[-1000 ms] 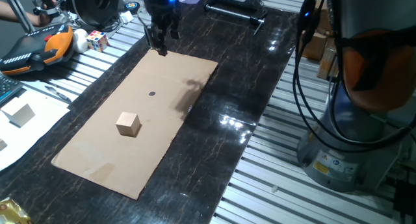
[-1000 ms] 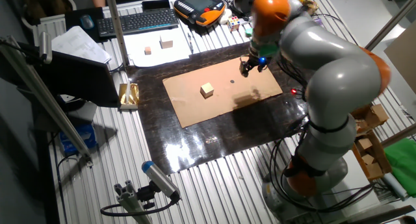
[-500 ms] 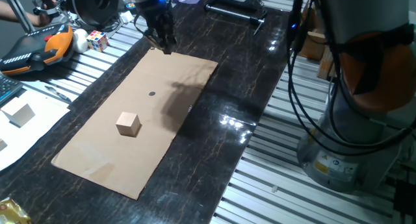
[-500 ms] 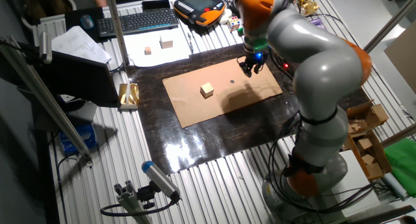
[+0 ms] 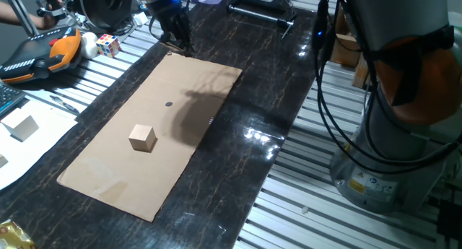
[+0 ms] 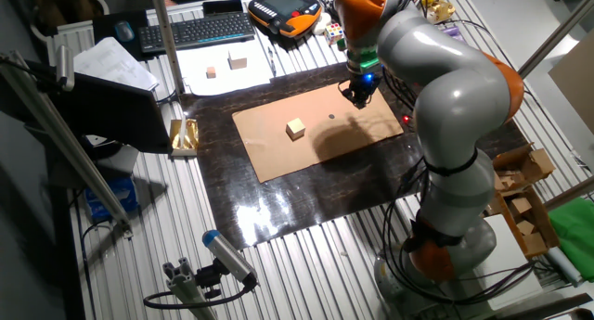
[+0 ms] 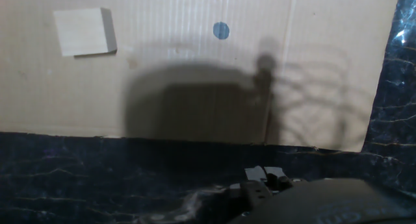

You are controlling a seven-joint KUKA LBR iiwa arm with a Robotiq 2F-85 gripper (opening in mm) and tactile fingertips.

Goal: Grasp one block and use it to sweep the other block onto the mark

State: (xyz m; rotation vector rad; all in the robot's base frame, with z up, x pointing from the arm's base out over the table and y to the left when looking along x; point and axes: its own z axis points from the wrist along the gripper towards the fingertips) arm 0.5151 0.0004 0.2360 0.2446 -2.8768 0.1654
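A light-tan wooden cube (image 5: 143, 138) sits on a cardboard sheet (image 5: 115, 177). It also shows in the other fixed view (image 6: 295, 128) and at the top left of the hand view (image 7: 81, 31). A small dark round mark (image 5: 169, 104) lies on the sheet between the cube and my gripper; it also shows in the other fixed view (image 6: 331, 116) and the hand view (image 7: 221, 30). My gripper (image 5: 177, 45) hangs high above the table, seen in line with the sheet's far edge, well away from the cube. Its fingertips (image 7: 257, 174) look pressed together with nothing between them. No second block shows on the sheet.
The sheet lies on a black marble-patterned plate (image 5: 274, 97). A multicoloured puzzle cube (image 5: 108, 45) and an orange hand-held pendant (image 5: 40, 54) lie beyond the plate. White paper with two small wooden blocks (image 6: 238, 62) lies by a keyboard (image 6: 200, 30). Cables and the arm's base (image 5: 390, 169) stand at the right.
My gripper has shifted only a little and tilted, still seen by the sheet's far end. The cube has not moved.
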